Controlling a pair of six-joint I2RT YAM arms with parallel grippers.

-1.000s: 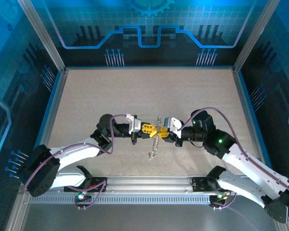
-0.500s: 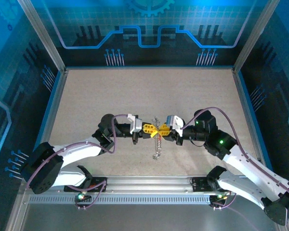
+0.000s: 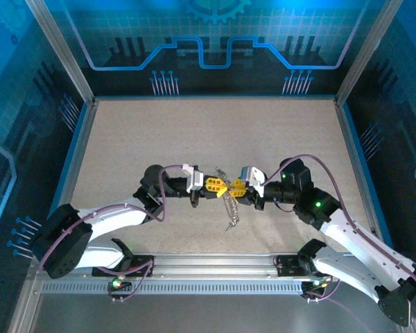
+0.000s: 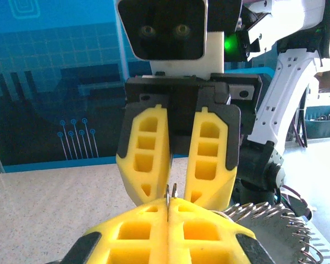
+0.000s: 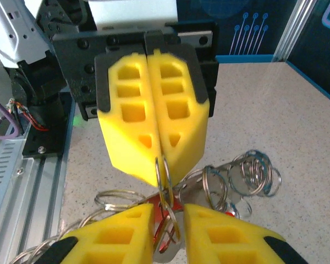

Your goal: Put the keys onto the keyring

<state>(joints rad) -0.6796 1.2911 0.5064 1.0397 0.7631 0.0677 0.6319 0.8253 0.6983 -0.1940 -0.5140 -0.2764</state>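
Both end effectors stood tip to tip over the middle of the worktop. The left end effector had its yellow fingers pressed together, clamped on a thin wire loop of the keyring. In the right wrist view the wire emerged at the finger seam. The right end effector had its fingers slightly apart with that loop in the gap; contact there could not be judged. The rest of the keyring trailed below the tips as a string of loops.
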